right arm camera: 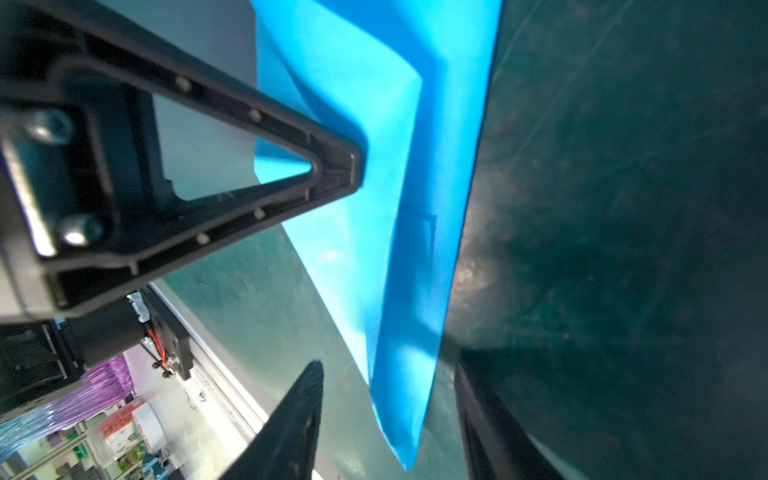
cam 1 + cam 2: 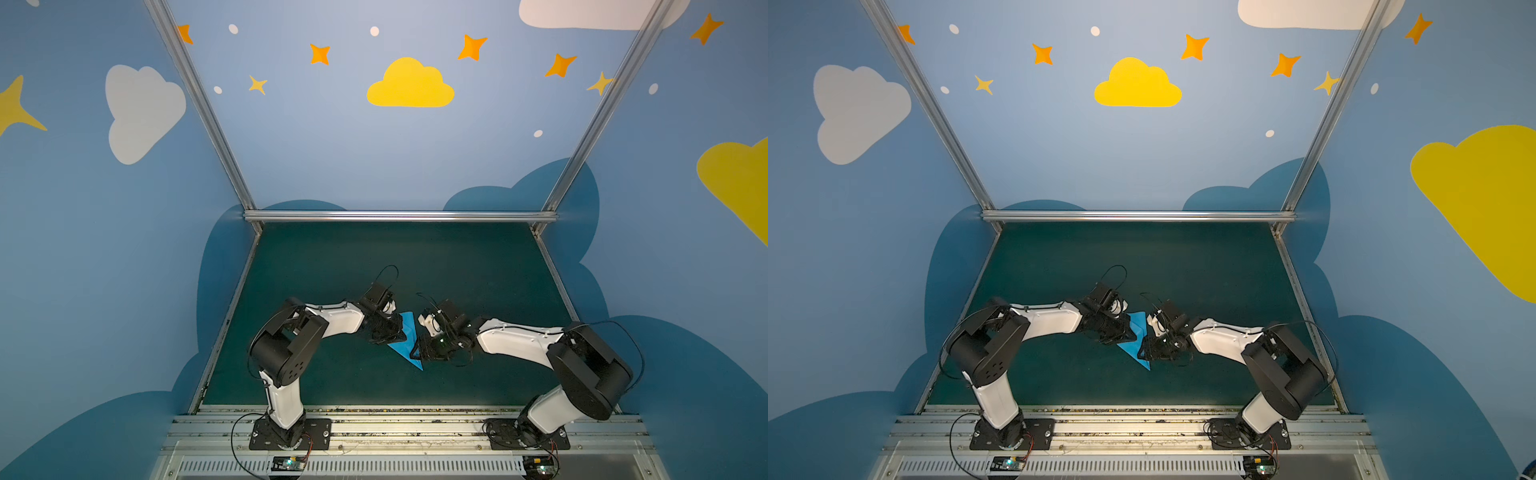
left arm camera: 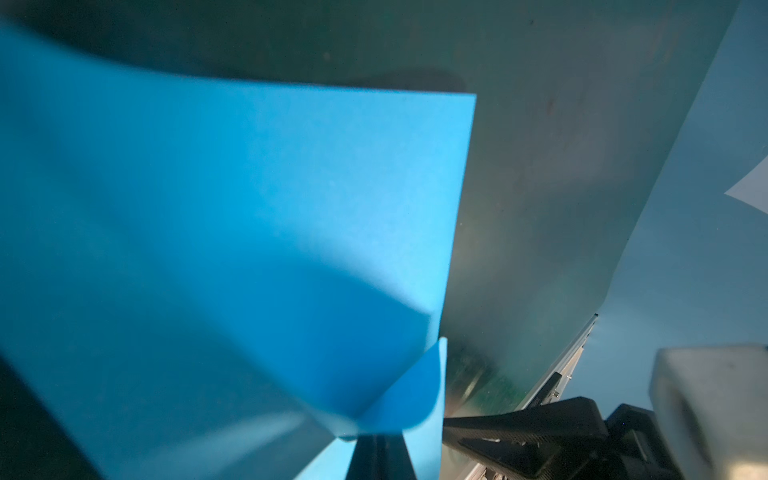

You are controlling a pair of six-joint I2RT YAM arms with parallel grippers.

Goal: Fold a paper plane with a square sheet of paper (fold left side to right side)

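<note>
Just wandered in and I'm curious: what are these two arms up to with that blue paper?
Two robot arms are folding a blue paper plane on the green table mat. The paper is already a pointed dart shape. The left gripper is shut on its edge, while the right gripper has its jaws open around the pointed end.

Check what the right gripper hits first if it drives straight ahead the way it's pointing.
The paper plane. Its narrow end lies between the open fingers of the right gripper, so contact would likely come almost at once. How high it sits over the paper is unclear.
</note>
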